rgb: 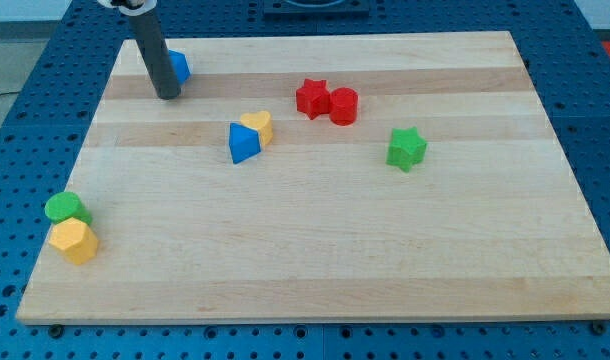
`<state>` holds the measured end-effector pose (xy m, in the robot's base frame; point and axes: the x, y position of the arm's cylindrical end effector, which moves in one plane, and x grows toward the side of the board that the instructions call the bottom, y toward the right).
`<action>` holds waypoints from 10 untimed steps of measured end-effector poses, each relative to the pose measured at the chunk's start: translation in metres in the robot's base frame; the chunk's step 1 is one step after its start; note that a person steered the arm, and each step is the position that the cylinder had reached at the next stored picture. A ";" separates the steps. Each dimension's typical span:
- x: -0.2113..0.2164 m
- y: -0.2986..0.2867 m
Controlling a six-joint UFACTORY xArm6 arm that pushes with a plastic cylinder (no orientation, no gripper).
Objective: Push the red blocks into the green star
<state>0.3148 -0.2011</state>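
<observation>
Right now my tip (168, 96) holds nothing; it is just a rod, just in front of a blue block (179, 67) at the view's top left. The red star (311, 97) and red cylinder (344, 105) touch each other, near the green star (406, 148). A crooked push could split them, or bump the blue wedge (242, 144) and yellow heart (258, 125).

Wooden counter (315, 270) carrying red star (311, 97), red cylinder (344, 105), green star (406, 148), blue wedge (242, 144), yellow heart (258, 125), green cylinder (66, 208), yellow hexagon (75, 241), blue block (179, 66).
</observation>
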 end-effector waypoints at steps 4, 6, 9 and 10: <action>-0.007 0.180; -0.009 0.194; 0.020 0.215; 0.032 0.228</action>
<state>0.3471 0.0272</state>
